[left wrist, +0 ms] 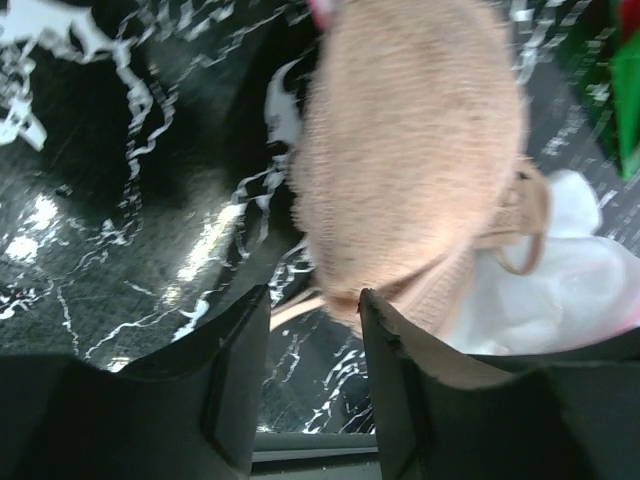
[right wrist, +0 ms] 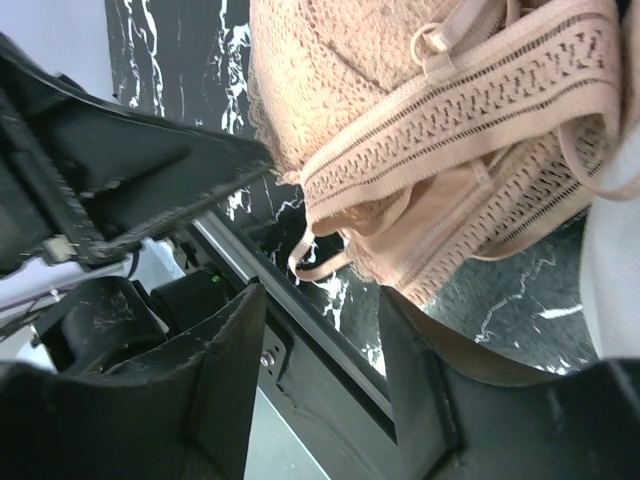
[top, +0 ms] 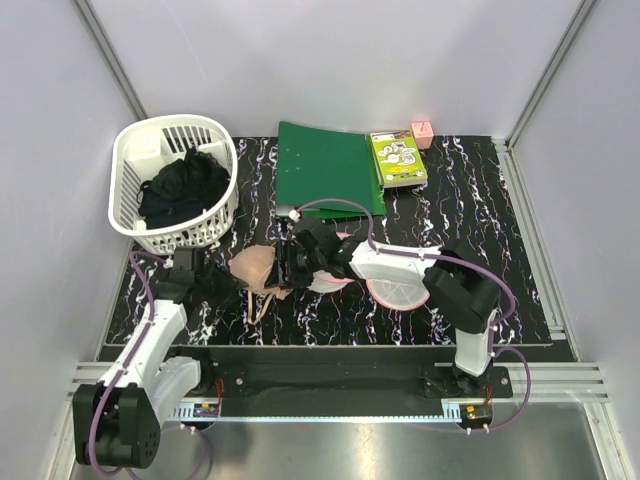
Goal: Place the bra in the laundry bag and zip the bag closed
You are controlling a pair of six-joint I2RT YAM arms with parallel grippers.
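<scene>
I find the bra (top: 258,270) crumpled on the black marbled table (top: 480,210), left of centre in the overhead frame. It is outside the laundry bag (top: 398,292), which lies against its right side. My left gripper (left wrist: 313,300) is moderately spread and empty, tips at the cup's edge. My right gripper (right wrist: 320,300) is likewise spread, clamping nothing, tips just short of the band.

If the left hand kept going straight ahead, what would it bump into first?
Probably the bra: its peach cup sits right in front of the open left hand. Depth is unclear, so it might graze the table just before.
</scene>
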